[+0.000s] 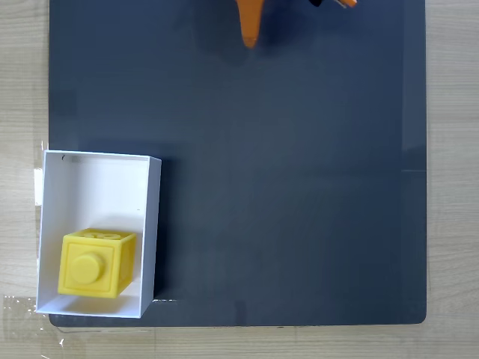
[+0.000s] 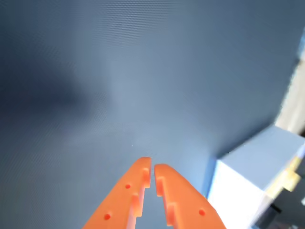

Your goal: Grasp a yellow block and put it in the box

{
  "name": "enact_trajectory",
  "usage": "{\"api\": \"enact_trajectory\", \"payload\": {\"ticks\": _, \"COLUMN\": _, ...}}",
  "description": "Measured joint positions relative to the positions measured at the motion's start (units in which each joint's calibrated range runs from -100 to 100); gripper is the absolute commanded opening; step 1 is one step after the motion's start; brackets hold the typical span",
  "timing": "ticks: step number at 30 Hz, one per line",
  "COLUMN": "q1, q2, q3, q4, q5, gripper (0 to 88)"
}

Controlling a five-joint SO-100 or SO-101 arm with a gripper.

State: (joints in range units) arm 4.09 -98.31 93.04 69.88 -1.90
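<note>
In the wrist view we see our gripper (image 2: 152, 167) with its two orange fingers drawn together, tips almost touching and nothing between them: clenched on air. In the fixed view a single orange fingertip pokes in at twelve o'clock, well apart from everything else.

We judge the placing done, so the step in hand is to clear out. To do it well we keep the jaws as they are, stay high over the mat (image 1: 284, 164), and avoid any swing toward seven o'clock that could clip the thin wall of the box (image 1: 151, 224).

Outward from the jaws, the fingers are matte moulded plastic with small round holes and stepped inner edges. The mat beneath is dark slate blue with a fine woven grain and low sheen. At four o'clock in the wrist view a white corner of the box shows, blurred.

In the fixed view the box sits at seven o'clock on the mat: white, open-topped, rectangular, sharp-cornered. The yellow block (image 1: 96, 263) lies inside it, at its six o'clock end: matte, soft-looking plastic, a cube with one round stud on a raised square face.
</note>
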Motion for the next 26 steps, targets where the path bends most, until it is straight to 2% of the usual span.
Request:
{"api": "enact_trajectory", "payload": {"ticks": 6, "q1": 0.09, "q2": -0.84, "q3": 0.0, "q4": 3.72, "q5": 1.74, "gripper": 1.1}}
{"api": "enact_trajectory", "payload": {"ticks": 26, "q1": 0.09, "q2": -0.84, "q3": 0.0, "q4": 3.72, "q5": 1.85, "gripper": 1.1}}
